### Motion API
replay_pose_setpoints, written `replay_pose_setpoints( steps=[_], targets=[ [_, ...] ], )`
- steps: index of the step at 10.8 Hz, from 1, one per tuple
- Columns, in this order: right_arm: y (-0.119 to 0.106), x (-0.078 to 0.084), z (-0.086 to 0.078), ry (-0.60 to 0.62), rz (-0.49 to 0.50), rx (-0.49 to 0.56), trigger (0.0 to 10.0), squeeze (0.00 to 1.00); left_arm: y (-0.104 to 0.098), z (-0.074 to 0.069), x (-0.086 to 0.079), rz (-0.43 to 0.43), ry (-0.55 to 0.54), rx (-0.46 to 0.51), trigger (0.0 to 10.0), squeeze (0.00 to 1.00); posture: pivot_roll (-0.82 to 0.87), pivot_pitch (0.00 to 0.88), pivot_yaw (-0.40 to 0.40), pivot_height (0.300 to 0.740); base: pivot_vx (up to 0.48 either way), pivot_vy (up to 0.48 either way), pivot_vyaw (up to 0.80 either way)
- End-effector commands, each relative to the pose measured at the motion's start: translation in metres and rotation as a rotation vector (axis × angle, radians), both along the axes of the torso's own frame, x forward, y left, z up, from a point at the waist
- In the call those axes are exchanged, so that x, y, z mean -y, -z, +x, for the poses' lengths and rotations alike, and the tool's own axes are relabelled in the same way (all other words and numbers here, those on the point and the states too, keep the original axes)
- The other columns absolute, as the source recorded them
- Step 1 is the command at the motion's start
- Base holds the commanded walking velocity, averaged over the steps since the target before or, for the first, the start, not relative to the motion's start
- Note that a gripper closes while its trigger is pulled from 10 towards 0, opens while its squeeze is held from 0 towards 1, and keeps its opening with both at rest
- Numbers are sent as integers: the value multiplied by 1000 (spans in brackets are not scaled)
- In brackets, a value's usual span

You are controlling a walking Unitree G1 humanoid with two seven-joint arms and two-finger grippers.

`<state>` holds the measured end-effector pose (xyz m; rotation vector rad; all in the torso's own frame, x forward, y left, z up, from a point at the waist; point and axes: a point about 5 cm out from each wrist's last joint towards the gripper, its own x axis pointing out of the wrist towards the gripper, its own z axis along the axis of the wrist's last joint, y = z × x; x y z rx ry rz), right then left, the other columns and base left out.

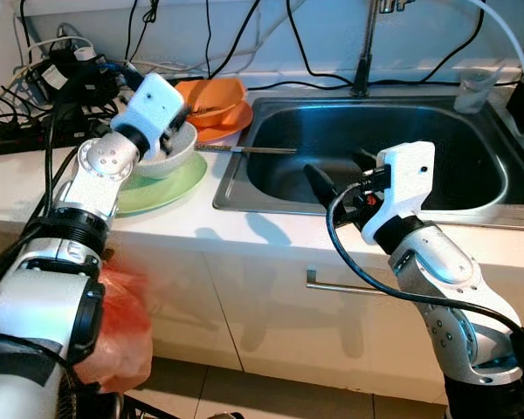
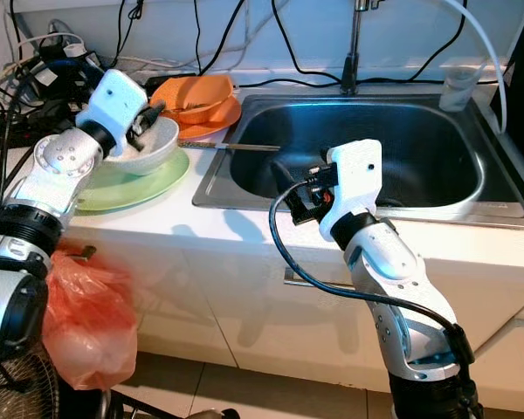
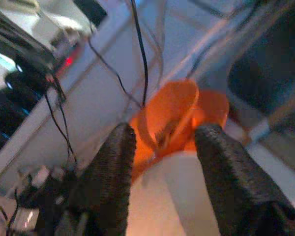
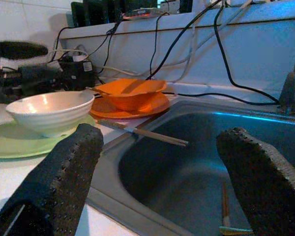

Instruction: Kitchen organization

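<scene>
Little is tidied: left gripper [image 1: 176, 131] open above the white bowl [image 4: 50, 111], right gripper [image 4: 157, 172] spread, chopsticks [image 1: 244, 150] unsorted

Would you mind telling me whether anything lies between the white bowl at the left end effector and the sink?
Yes. A pair of chopsticks bridges the steel sink's near-left rim, between the white ceramic bowl on the green plate and the basin. The left end effector is above the bowl.

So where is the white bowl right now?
The white bowl sits on the green plate on the counter left of the sink, just in front of the orange dishes, with the left pincer above it.
</scene>
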<state>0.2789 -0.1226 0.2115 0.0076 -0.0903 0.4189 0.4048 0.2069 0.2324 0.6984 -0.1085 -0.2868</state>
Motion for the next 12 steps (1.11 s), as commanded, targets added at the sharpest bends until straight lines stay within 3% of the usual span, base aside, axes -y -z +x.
replay_pose_setpoints(
  steps=[1, 3, 7, 9, 10, 12],
  targets=[
    [-2, -4, -4, -19, 6, 12, 10000, 0, -1, 0, -8, 39, 8, -60, 10000, 1000, -123, 0, 164, 740, 0, 0, 0],
    [-1, -7, -8, -48, 10, 2, 10000, 0, 11, -2, -11, 68, 20, -134, 10000, 1000, -126, 0, 166, 740, 0, 0, 0],
    [1, -9, -11, -62, 13, -7, 10000, 0, 23, -5, -26, 104, -39, -194, 10000, 1000, -132, 0, 168, 740, 0, 0, 0],
    [1, -9, -13, -67, 12, -9, 10000, 0, 33, -8, -34, 217, -87, -227, 10000, 1000, -132, 0, 165, 740, 0, 0, 0],
    [1, -9, -13, -69, 11, -10, 10000, 0, 36, -9, -36, 236, -92, -242, 10000, 0, -133, 0, 163, 740, 0, 0, 0],
    [0, -10, -14, -72, 12, -11, 10000, 0, 44, -11, -37, 258, -97, -270, 10000, 0, -137, 0, 164, 740, 0, 0, 0]
  ],
)
